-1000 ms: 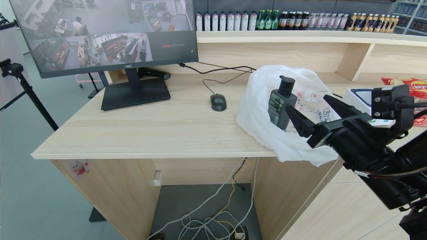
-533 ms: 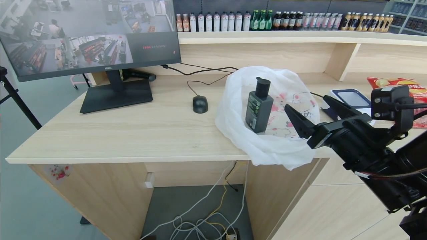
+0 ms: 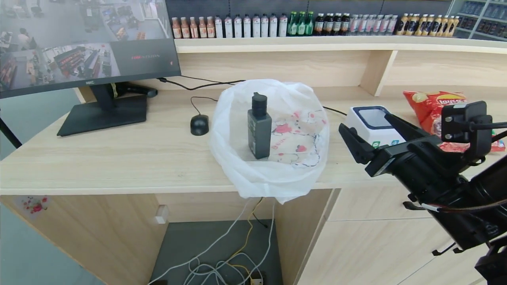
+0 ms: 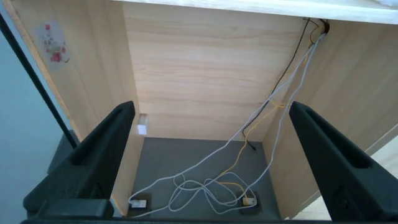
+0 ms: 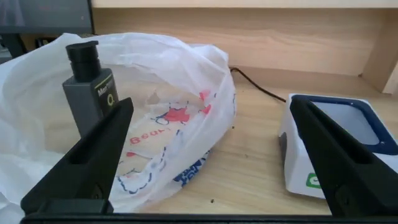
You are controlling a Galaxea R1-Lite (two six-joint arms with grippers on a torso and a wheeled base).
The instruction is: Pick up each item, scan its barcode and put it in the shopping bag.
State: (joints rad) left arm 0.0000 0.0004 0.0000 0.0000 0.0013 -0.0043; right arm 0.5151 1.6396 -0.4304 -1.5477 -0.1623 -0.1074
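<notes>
We note right gripper [image 3: 363,122], jaws apart, off near edge of desk [image 3: 119,158]; shopping bag [image 3: 277,174] overhangs it, bottle [image 3: 259,126] upright inside. Left gripper [image 4: 211,106], jaws apart, faces cables [image 4: 205,186] underneath.

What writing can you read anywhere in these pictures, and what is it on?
Nothing reads surely enough to quote.
Monitor: small red lettering on the screen, blurred.
Bottle: label print, too small.
Shopping bag: red cartoon lettering, creased and cut off.
Chip bag: a logo, blurred.
Scanner: green and blue badges, too small.
Shelf bottles: labels, too small.
</notes>
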